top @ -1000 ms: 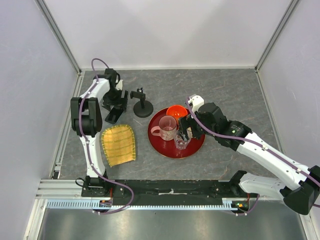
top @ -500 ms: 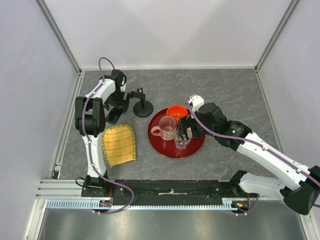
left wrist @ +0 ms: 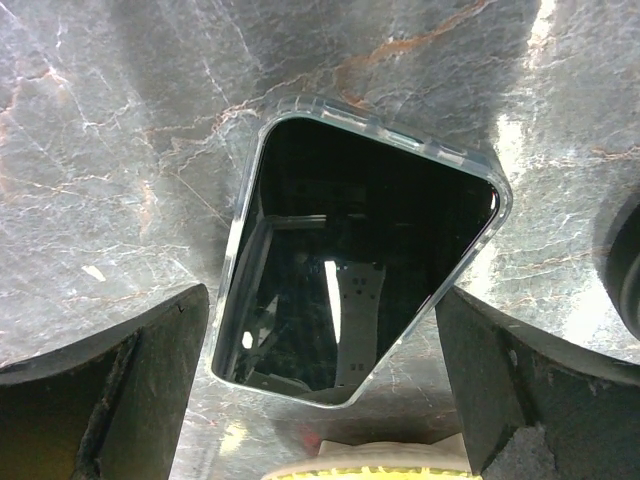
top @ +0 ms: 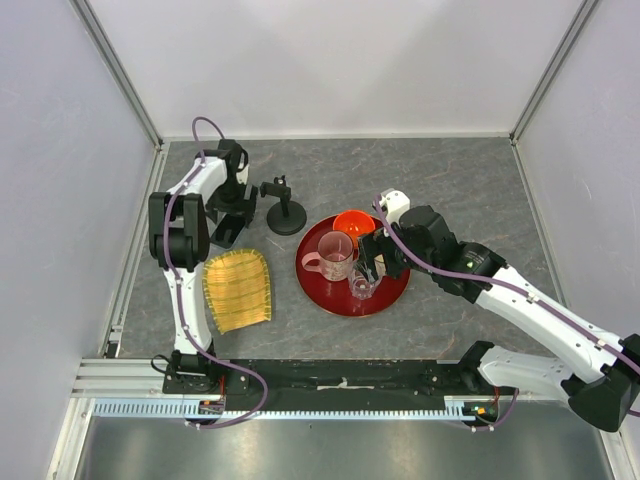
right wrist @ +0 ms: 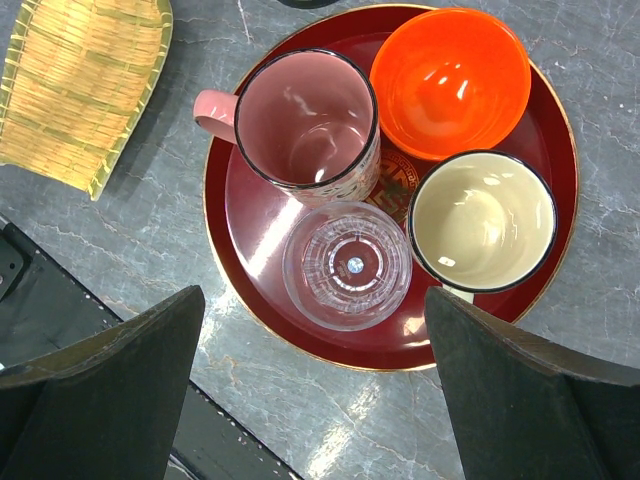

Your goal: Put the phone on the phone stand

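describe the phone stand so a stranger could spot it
Find the round red tray mid-table; the phone stand sits just off its far-left rim. Nothing else there is black with a disc base and a short upright post topped by a small bracket.

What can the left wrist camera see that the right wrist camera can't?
Only the left wrist view shows the phone, lying flat on the table, framed by the open left end effector. Only the right wrist view shows the red tray holding a pink mug, orange bowl, cream mug and clear glass. Both catch the yellow mat and the table.
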`<state>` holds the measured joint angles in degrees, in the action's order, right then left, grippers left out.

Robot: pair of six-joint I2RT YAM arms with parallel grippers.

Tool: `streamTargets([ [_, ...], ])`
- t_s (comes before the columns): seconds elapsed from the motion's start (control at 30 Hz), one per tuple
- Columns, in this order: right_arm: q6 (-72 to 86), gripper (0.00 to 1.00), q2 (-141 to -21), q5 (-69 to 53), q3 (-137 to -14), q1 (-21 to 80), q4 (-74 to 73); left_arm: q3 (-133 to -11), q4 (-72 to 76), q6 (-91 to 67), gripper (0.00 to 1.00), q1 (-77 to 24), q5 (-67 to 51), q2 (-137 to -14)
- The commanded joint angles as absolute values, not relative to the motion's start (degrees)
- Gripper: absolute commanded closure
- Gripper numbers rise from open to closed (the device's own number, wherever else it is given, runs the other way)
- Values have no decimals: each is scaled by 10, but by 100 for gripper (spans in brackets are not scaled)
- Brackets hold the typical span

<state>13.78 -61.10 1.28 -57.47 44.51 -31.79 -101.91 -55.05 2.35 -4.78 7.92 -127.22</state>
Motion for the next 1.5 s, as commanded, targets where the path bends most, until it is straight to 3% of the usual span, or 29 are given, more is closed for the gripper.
streamTargets([
  [0.0, 144, 2, -600, 14, -601, 446, -308, -1042, -559, 11, 0, -19, 32, -1296],
  [0.23, 145, 2, -606, 11, -604, 446, -308, -1042, -569, 8, 2, -16, 17, -1321],
  [0.37, 146, 2, -607, 10, -604, 446, -308, -1049, -578, 5, 12, -16, 33, -1343],
  [0.53, 145, 2, -602, 11, -603, 446, -309, -1046, -580, -14, 16, -16, 52, -1353],
  [0.63, 146, 2, -602, 11, -605, 446, -308, -1046, -581, -13, 23, -17, 57, -1359],
  [0.73, 145, 2, -603, 11, -606, 446, -308, -1045, -582, -10, 36, -18, 58, -1359],
  [0.83, 145, 2, -603, 11, -605, 446, -308, -1047, -581, -7, 57, -19, 51, -1355],
  [0.93, 146, 2, -604, 11, -606, 446, -308, -1045, -577, -8, 98, -22, 64, -1345],
  [1.2, 148, 2, -609, 11, -610, 446, -308, -1028, -555, -44, 98, -22, 166, -1288],
  [1.47, 154, 2, -627, 3, -626, 446, -306, -1039, -553, -76, 98, -14, 125, -1294],
])
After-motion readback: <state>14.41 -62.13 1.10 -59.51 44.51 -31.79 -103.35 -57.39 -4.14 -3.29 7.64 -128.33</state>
